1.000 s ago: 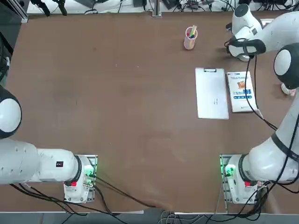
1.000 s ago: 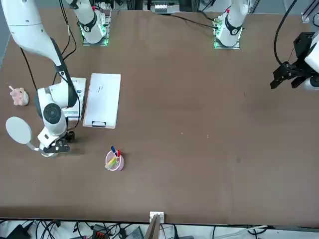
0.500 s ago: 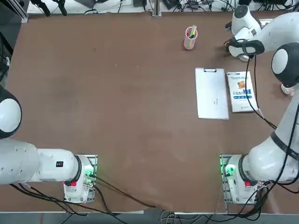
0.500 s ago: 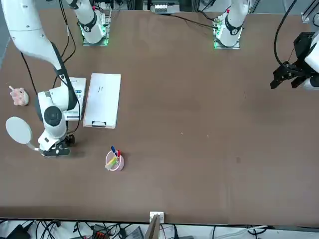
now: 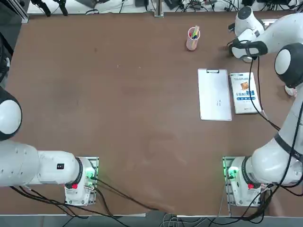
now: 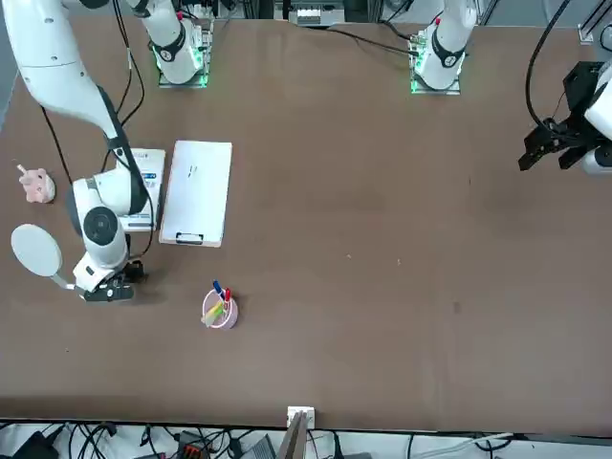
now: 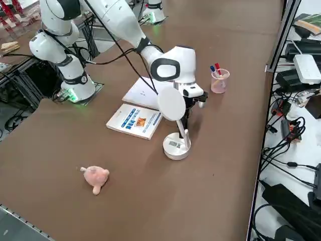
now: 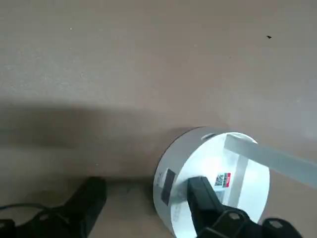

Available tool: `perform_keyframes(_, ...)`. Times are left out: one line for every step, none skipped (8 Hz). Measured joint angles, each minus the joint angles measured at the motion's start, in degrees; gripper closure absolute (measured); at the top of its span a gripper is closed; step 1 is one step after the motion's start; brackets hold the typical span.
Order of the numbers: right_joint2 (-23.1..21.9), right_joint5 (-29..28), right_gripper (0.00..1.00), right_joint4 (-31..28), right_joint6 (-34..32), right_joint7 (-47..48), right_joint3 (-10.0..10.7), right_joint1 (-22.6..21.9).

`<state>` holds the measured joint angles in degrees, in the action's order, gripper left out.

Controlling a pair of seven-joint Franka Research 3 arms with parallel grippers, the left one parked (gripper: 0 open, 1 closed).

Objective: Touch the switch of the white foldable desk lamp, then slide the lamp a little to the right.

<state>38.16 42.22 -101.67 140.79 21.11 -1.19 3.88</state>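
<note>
Lamp (image 8: 213,181), white, round base on the table's right side, near a book (image 5: 244,92); stem and head (image 6: 35,251) lean outward. Right gripper (image 8: 148,198): fingers spread apart, holding nothing; one fingertip (image 8: 198,191) over the base, the other beside its rim. Arm stretched out, wrist pointing down. Pen cup (image 5: 192,39) beyond.
</note>
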Motion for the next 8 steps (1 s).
perform_keyframes(0.0,0.0,0.0,0.0,0.0,0.0,0.0,0.0)
perform_keyframes(0.0,0.0,0.0,0.1,0.0,0.0,-0.1,-0.1)
perform_keyframes(0.0,0.1,0.0,0.2,-0.6,-0.1,-0.3,-0.4)
perform_keyframes(-0.3,0.6,0.0,0.7,-2.1,-0.7,-0.4,-0.9)
perform_keyframes(-0.9,0.8,0.0,2.0,-5.7,-2.3,-0.5,-2.0)
perform_keyframes(-1.8,0.9,0.0,4.4,-11.1,-5.0,-0.6,-3.6)
perform_keyframes(-2.6,0.9,0.0,7.4,-16.1,-8.9,-0.7,-5.1)
perform_keyframes(-3.2,0.9,0.0,10.2,-19.5,-13.8,-0.8,-6.1)
